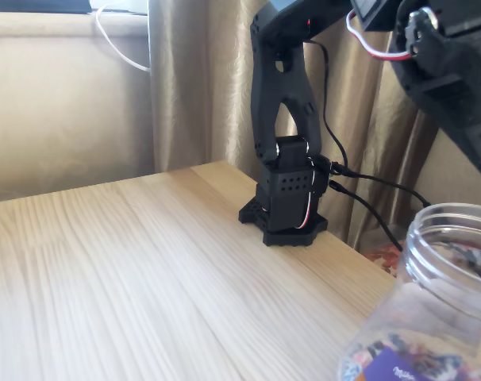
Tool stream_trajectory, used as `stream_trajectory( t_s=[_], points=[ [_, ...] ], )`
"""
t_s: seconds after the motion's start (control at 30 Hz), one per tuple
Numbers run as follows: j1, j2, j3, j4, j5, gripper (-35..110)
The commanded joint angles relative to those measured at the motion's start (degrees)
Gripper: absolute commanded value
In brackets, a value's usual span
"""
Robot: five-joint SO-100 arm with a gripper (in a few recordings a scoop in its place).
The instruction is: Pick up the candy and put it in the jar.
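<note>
**Arm above the jar mouth, candy out of sight**

In the fixed view, the left and middle of the wooden table (121, 270) lie bare, giving wide open room. Further right, the arm's black base (286, 208) stands near the table's back edge, with cables trailing off behind it. At far right the jar (431, 302) sits at the near corner, its ribbed mouth open and upward, sweets and a purple label showing through the wall. The gripper (451, 87) hangs above that mouth, cut by the frame, so whether its fingers are spread or pinching the candy cannot be told. If the candy is held, the release likely needs centring over the mouth, clear of the rim.
</note>
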Motion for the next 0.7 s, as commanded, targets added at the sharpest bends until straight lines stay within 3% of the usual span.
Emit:
stream_trajectory(
  t_s=[0.0,0.1,0.2,0.43,0.67],
  points=[
    [-0.6,1.7,-1.7,-0.2,0.8,27],
    [-0.5,1.8,-1.7,-0.2,0.7,27],
    [-0.3,1.5,-2.5,0.4,0.4,0],
    [3.3,1.1,-5.5,2.8,0.0,0],
    [16.4,-1.1,-12.2,7.0,-3.6,0]
  ],
)
